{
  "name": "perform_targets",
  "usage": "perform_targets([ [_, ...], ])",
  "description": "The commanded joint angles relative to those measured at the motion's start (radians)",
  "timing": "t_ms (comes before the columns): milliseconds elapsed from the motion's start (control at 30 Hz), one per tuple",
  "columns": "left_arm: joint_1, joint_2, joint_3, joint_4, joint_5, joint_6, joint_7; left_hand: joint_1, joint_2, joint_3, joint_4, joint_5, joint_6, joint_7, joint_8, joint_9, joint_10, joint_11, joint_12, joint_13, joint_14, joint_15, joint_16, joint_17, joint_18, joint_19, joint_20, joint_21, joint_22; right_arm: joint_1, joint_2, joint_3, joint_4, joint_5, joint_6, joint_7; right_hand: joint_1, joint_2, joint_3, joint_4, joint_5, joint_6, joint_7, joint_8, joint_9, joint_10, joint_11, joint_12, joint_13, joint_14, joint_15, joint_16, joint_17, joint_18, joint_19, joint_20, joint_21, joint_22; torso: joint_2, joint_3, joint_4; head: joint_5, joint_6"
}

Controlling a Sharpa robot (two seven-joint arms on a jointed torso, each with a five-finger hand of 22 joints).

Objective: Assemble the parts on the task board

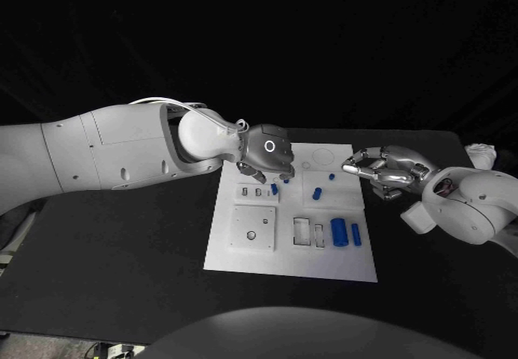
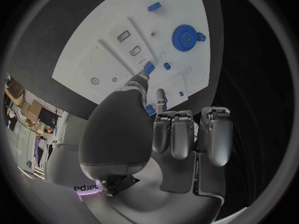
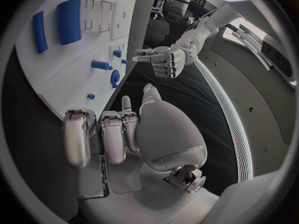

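Note:
The white task board lies mid-table. My left hand hovers over its upper left part, fingers curled and thumb stretched out. The thumb tip hovers above a blue part standing in the board. Nothing sits wedged between that thumb and the finger beside it. My right hand hangs at the board's right edge with curled fingers and nothing in them. A blue gear stands beneath my left hand.
A thick blue cylinder and a slim one lie near the board's front right. A recessed plate and open slots sit left of them. A white object lies at the table's right edge.

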State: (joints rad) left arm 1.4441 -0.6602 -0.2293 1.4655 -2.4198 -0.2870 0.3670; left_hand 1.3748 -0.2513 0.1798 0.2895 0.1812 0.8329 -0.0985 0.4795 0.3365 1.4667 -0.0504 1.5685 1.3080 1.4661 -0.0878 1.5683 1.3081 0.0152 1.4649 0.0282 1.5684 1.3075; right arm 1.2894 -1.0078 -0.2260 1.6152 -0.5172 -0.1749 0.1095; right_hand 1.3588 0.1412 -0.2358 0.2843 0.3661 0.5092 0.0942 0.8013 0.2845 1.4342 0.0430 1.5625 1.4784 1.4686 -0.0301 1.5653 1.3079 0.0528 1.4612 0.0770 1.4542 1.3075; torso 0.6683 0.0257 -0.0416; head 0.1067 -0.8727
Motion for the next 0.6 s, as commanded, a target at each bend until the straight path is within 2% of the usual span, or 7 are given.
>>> perform_targets([
  [33,-0.007,0.007,0.000,-0.009,-0.020,-0.019,0.020,-0.001,0.005,0.009,0.001,0.011,0.018,-0.001,-0.026,-0.010,0.104,0.007,0.002,0.263,0.105,0.006,0.002,0.263,-0.015,0.106,0.001,0.002,0.263,-0.001,0.001,0.000,0.001,-0.004,0.016,-0.004,0.009,-0.001,-0.005,0.001,0.000,-0.002,0.005,0.003,-0.001,0.137,-0.025,0.008,0.092,0.102,-0.001,0.006,0.263,-0.016,-0.002,0.006,-0.005,0.215,0.000,-0.0011,-0.0001,0.000,0.000],
  [167,-0.019,0.013,0.000,-0.019,-0.021,-0.020,0.015,-0.006,0.002,0.019,0.000,0.013,0.037,-0.005,-0.093,-0.043,0.104,0.009,0.002,0.263,0.105,0.009,0.002,0.263,-0.015,0.106,0.004,0.002,0.263,-0.002,0.000,0.000,0.000,-0.004,0.018,-0.006,0.009,0.000,-0.006,0.002,0.000,-0.003,0.005,0.003,-0.001,0.137,-0.025,0.008,0.092,0.102,-0.001,0.006,0.263,-0.016,-0.002,0.006,-0.005,0.215,0.000,-0.0004,0.0008,-0.001,0.000],
  [233,-0.023,0.017,0.000,-0.025,-0.021,-0.018,0.011,-0.008,0.003,0.024,0.000,0.014,0.043,-0.006,-0.113,-0.052,0.104,0.010,0.002,0.263,0.105,0.010,0.002,0.263,-0.015,0.106,0.005,0.002,0.263,-0.002,0.000,0.000,-0.001,-0.004,0.020,-0.007,0.008,0.000,-0.006,0.002,0.000,-0.003,0.005,0.003,-0.001,0.137,-0.025,0.008,0.092,0.102,-0.001,0.006,0.263,-0.016,-0.002,0.006,-0.005,0.215,0.000,-0.0004,0.0006,0.000,0.000],
  [467,-0.033,0.024,0.000,-0.044,-0.021,-0.017,0.004,0.000,0.007,0.047,-0.002,0.048,0.075,-0.001,-0.160,-0.074,0.104,0.012,0.002,0.263,0.105,0.013,0.002,0.263,-0.015,0.106,0.007,0.002,0.263,-0.003,0.000,0.000,-0.002,-0.004,0.023,-0.008,0.007,0.003,-0.007,0.004,-0.001,0.001,0.006,0.005,-0.001,0.137,-0.024,0.008,0.092,0.102,0.000,0.006,0.263,-0.016,-0.001,0.006,-0.004,0.215,0.000,0.0002,-0.0002,0.001,0.000],
  [600,-0.038,0.028,0.000,-0.053,-0.021,-0.020,0.000,0.007,0.009,0.057,-0.004,0.062,0.085,0.000,-0.173,-0.079,0.104,0.012,0.002,0.263,0.105,0.013,0.002,0.263,-0.015,0.106,0.009,0.002,0.263,-0.005,-0.001,0.000,-0.002,-0.004,0.023,-0.007,0.008,0.005,-0.008,0.004,0.006,0.003,0.007,0.006,-0.002,0.137,-0.024,0.008,0.092,0.102,0.000,0.006,0.263,-0.016,-0.002,0.006,-0.004,0.215,0.000,0.0003,-0.0004,0.000,0.000],
])
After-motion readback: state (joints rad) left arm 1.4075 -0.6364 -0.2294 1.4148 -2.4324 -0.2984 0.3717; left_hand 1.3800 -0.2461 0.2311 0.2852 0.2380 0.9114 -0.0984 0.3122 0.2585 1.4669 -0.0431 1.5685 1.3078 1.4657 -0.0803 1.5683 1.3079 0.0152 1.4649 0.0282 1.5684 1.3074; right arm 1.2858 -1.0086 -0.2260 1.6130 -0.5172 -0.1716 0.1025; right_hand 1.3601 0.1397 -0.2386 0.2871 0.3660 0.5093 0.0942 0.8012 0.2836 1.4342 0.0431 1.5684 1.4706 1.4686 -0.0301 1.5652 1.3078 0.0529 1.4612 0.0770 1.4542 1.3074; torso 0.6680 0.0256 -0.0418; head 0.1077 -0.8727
